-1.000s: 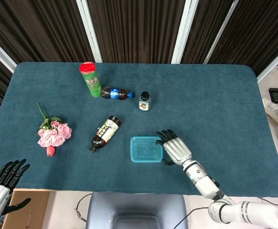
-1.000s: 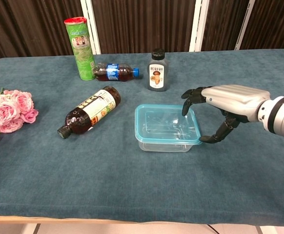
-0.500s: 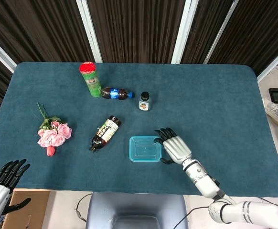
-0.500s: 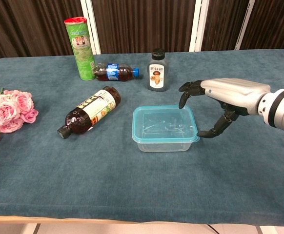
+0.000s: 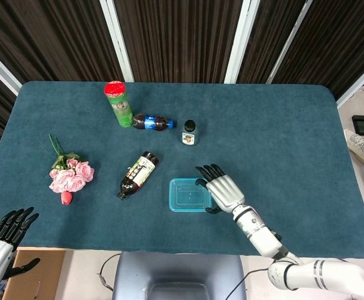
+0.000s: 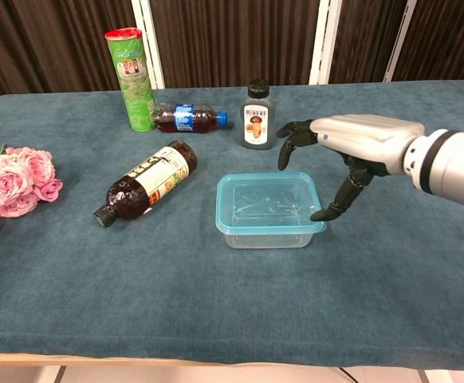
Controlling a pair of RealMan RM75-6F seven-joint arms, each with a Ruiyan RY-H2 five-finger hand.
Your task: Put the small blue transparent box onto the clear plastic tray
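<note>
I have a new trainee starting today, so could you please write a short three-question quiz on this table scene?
1. True or false: the right hand is lifting the small blue transparent box clear of the table.
2. Which thing lies nearest the box's left side? A) the pink rose bouquet B) the dark bottle with the white and yellow label C) the green canister with the red lid
3. Fill in: the small black-capped bottle stands ____, while the blue-labelled bottle lies on its side.

Key: 1 false, the box rests on the table with the hand open over its right end; 2 B; 3 upright.
</note>
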